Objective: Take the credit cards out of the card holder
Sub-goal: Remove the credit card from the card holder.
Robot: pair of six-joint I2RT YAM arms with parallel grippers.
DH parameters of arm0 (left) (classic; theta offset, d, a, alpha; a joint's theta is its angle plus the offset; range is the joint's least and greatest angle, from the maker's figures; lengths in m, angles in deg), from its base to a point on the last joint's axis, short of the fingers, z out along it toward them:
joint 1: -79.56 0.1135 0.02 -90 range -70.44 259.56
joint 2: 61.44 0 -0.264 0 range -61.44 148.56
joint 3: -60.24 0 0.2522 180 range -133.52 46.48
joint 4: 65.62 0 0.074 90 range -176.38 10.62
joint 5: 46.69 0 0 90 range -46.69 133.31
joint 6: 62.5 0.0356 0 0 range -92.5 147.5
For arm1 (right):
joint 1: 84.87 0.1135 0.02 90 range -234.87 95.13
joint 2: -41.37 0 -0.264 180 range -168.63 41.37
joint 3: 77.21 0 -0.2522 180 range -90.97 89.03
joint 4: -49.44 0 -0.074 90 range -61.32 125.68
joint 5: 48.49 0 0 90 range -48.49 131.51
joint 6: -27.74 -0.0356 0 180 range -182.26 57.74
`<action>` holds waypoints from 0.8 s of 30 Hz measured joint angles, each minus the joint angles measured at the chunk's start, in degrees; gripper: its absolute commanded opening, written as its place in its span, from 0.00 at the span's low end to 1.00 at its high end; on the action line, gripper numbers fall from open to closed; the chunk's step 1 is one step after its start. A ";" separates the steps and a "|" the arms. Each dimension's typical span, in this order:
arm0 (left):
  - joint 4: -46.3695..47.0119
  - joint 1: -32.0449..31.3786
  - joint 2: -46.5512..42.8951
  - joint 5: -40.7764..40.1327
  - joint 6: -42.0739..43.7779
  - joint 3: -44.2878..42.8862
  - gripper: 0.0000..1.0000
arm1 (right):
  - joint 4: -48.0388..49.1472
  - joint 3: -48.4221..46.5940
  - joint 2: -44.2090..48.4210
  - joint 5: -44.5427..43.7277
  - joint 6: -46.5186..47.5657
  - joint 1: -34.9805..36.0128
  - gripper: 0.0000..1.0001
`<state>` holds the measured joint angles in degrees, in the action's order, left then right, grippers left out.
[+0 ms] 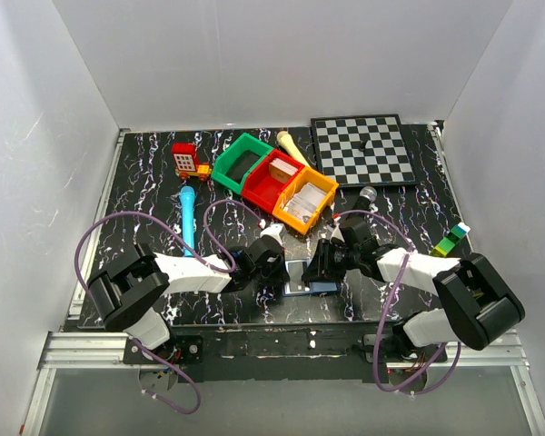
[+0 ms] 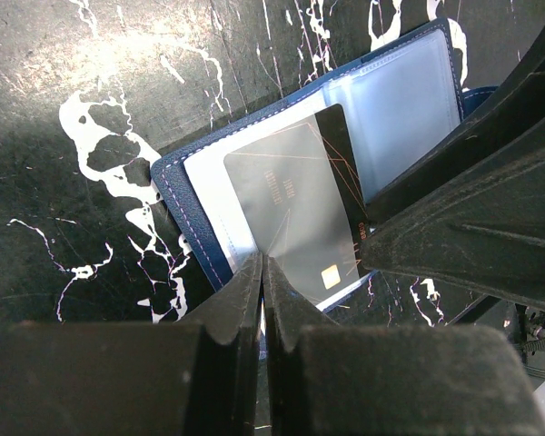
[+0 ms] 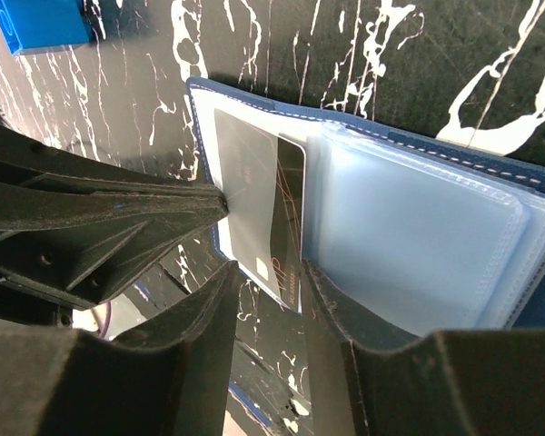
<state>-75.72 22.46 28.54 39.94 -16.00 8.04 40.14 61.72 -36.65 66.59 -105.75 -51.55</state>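
Observation:
The card holder [image 1: 302, 278] lies open on the black marbled table between my two grippers, navy outside with pale blue-grey clear panels [image 2: 404, 100] [image 3: 418, 245]. A grey and black credit card [image 2: 291, 204] [image 3: 254, 182] with a gold chip sticks partly out of its left panel. My left gripper [image 2: 263, 265] [image 1: 277, 272] is shut on the near edge of this card. My right gripper [image 3: 271, 271] [image 1: 325, 268] is open at the holder's near edge. One of its fingers [image 3: 322, 291] rests against the right panel, and the card's corner sits between the fingertips.
Green [image 1: 240, 162], red [image 1: 272, 179] and orange [image 1: 305, 200] bins stand behind the grippers, with a chessboard [image 1: 363, 150] at the back right. A blue toy microphone, a red toy house [image 1: 187, 160] and green-blue blocks [image 1: 450, 241] lie around.

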 measured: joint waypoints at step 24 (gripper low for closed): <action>0.83 0.00 0.37 0.00 0.00 0.15 0.00 | 8.68 3.10 -2.10 5.64 -1.49 -0.70 0.26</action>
<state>-74.89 22.46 28.91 39.94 -16.00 8.20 48.82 64.83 -38.75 72.23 -107.23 -52.25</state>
